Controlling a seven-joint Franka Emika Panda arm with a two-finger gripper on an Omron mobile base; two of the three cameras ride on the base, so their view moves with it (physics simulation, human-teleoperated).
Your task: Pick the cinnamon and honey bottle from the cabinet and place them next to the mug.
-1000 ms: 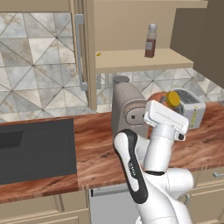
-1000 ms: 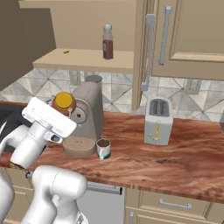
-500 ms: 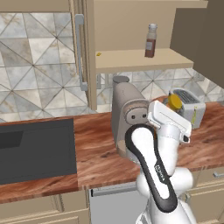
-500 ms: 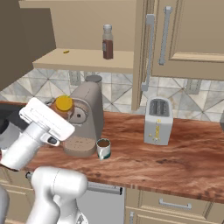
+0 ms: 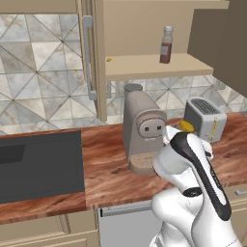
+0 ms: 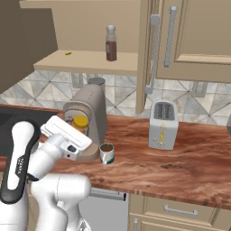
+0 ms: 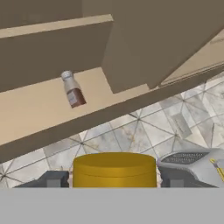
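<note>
Right now the claw (image 7: 114,183) has its two dark tips (image 7: 52,180) set wide on either side of the honey bottle (image 7: 114,170), whose yellow lid sits between them in the hand view; it looks clamped on the jar, carried low in front of the coffee machine (image 6: 88,118). From the right base view the honey bottle (image 6: 80,122) peeks out just above the white hand, close against the machine's front. From the left base view only a bit of its yellow lid (image 5: 187,126) shows behind the arm, near the toaster (image 5: 205,118).

The cinnamon (image 6: 111,43) stands upright on the cabinet (image 6: 85,63) shelf, well above the bench (image 6: 180,167). In the left base view the cinnamon (image 5: 166,45) sits toward the right part of the shelf, and the cabinet's door (image 5: 94,58) hangs open with its long grey handle facing out.

The mug (image 6: 107,153) rests on the bench just beside the coffee machine's base, with the toaster (image 6: 163,124) well apart to its right.
</note>
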